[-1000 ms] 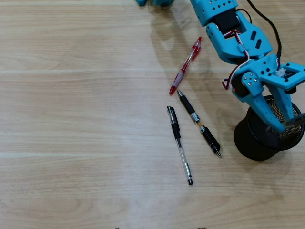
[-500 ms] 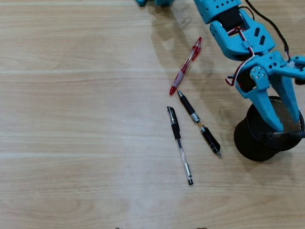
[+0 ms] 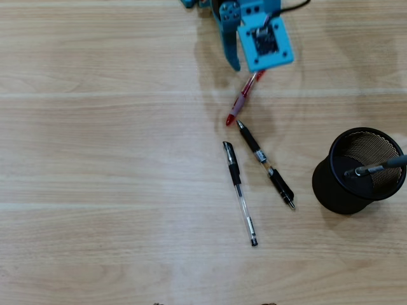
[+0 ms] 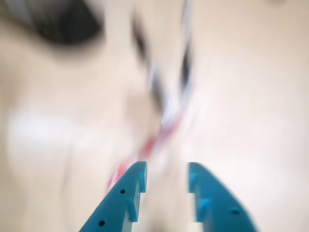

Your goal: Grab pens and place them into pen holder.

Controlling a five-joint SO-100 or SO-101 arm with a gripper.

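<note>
Table [image 3: 95,159]: light wood-grain laminate, smooth, slight sheen with soft glare patches, faint plank seams.
Pen holder [image 3: 356,175]: black wire mesh, looks metal, matt; solid rim band at the top.
Grey pen [image 3: 381,166] inside it: smooth plastic look, dull finish.
Red pen [image 3: 241,101]: glossy translucent red plastic.
Black pen [image 3: 266,164]: black plastic, semi-gloss, clear section mid-barrel.
Clear pen [image 3: 240,194]: transparent plastic barrel, black rubbery-looking grip, dark cap.
Gripper [image 4: 166,179]: blue plastic, matt, looks 3D-printed, small screw holes in the fingers [image 4: 128,198]. The wrist view is too blurred to judge finer texture.
</note>
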